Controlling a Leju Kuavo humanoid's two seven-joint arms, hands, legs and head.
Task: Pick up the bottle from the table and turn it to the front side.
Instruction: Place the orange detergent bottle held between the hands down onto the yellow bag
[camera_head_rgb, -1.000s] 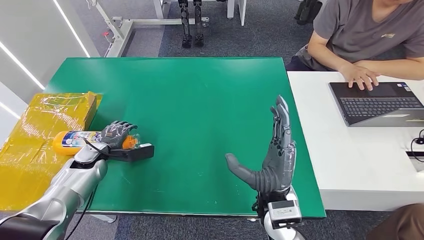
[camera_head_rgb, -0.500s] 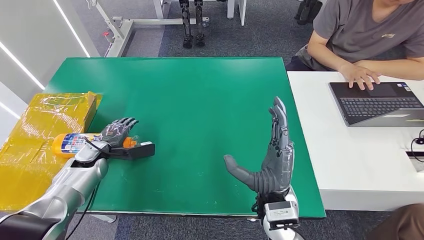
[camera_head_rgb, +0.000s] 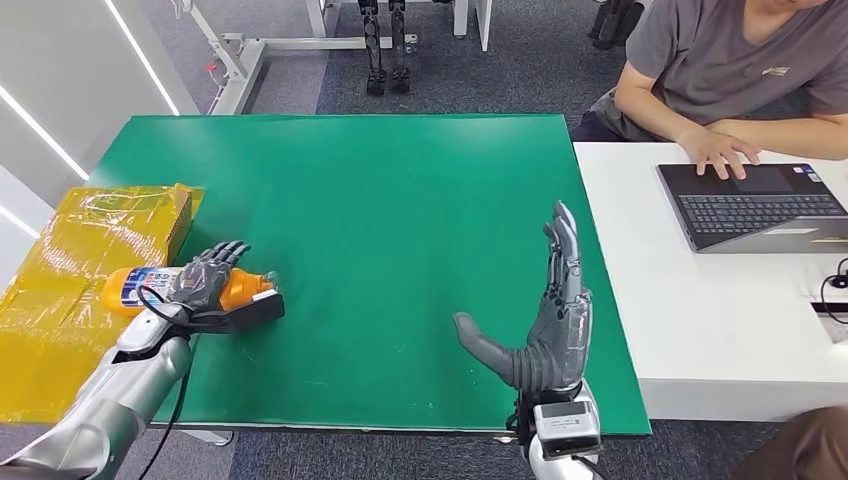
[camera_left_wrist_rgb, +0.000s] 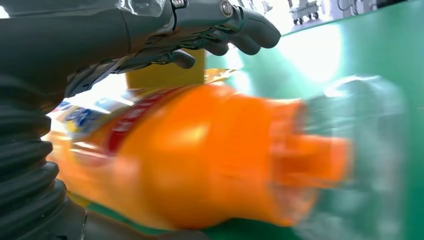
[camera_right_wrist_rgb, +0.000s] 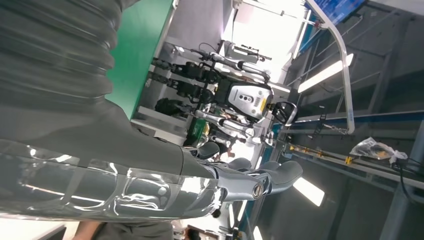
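Left hand (camera_head_rgb: 207, 283) now open over orange juice bottle (camera_head_rgb: 160, 287), moved toward yellow box (camera_head_rgb: 90, 240); right hand (camera_head_rgb: 545, 320) open, idle.

An orange bottle (camera_head_rgb: 170, 285) with a blue-and-white label lies on the green table (camera_head_rgb: 380, 200) beside a yellow box (camera_head_rgb: 90, 240).

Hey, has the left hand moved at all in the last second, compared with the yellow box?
Yes. The left hand, open over the orange bottle, has slid toward the yellow box at the green table's left edge.
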